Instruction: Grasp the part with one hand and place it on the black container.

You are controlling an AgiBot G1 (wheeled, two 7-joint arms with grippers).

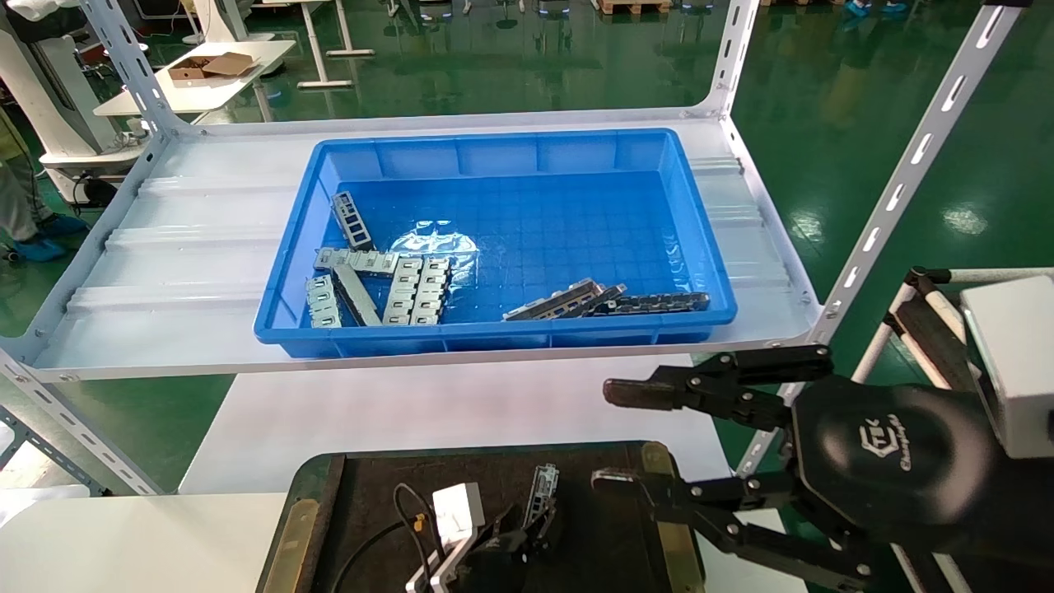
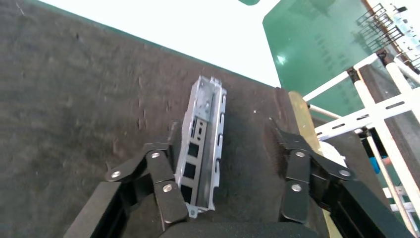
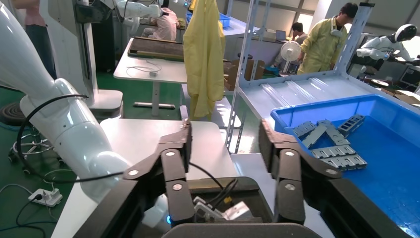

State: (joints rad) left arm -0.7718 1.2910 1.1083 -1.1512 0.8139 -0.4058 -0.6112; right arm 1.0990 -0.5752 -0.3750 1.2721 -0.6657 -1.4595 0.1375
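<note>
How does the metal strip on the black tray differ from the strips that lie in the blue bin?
The part lies alone on the black container, between the open fingers of the left gripper; the strips in the blue bin lie in loose groups, some overlapping. The part lies under a gripper; no gripper is near the bin strips. Both are silvery-grey metal with rectangular cut-outs.
</note>
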